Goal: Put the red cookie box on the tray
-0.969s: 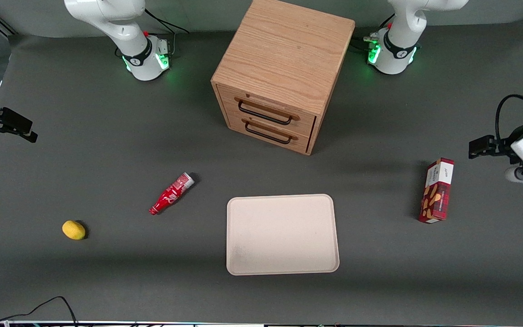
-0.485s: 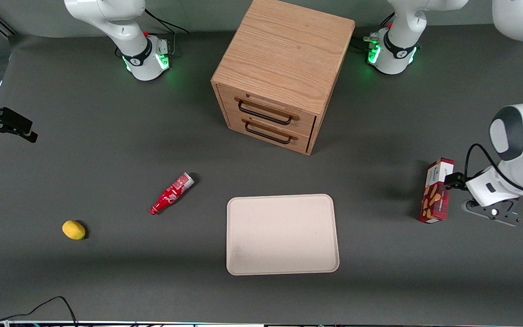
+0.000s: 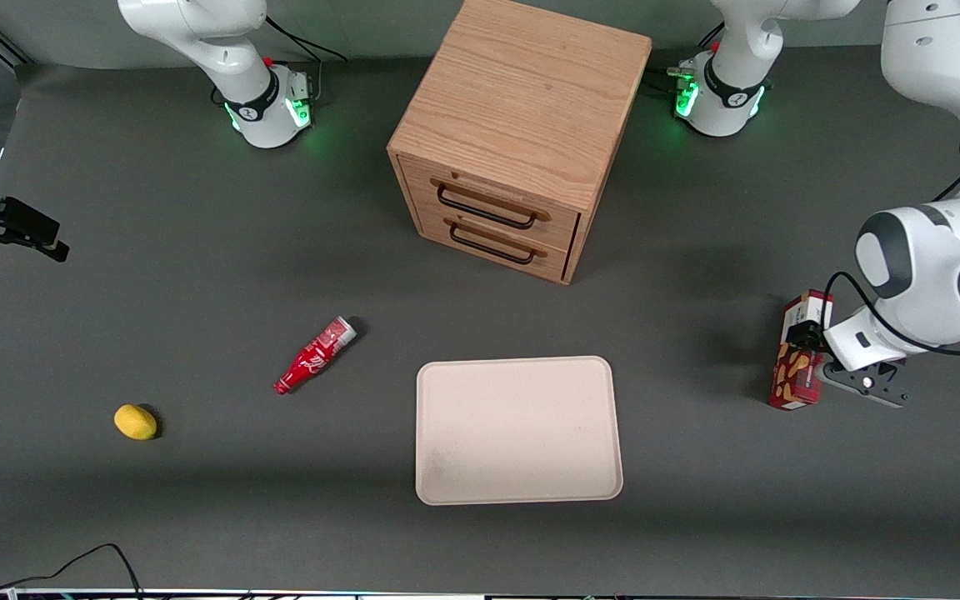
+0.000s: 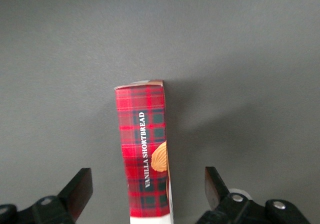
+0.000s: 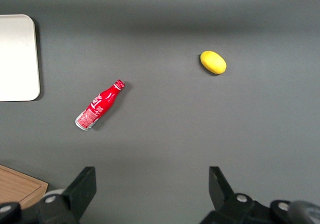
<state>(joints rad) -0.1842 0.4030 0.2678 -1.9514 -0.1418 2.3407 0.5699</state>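
Note:
The red cookie box, a slim plaid carton with cookie pictures, lies on the grey table toward the working arm's end, apart from the tray. My left gripper hangs over the box's middle and hides part of it. In the left wrist view the box lies lengthwise between the two fingers, and the gripper is open, with a gap between each fingertip and the carton. The cream tray lies flat with nothing on it, in front of the drawer cabinet and nearer the front camera.
A wooden two-drawer cabinet stands at the back middle. A red soda bottle lies beside the tray toward the parked arm's end, and a yellow lemon lies farther that way. A black cable runs at the table's front edge.
My left arm has swung in from the table's end and come down over the cookie box, so the open fingers now straddle it. The box has not moved.

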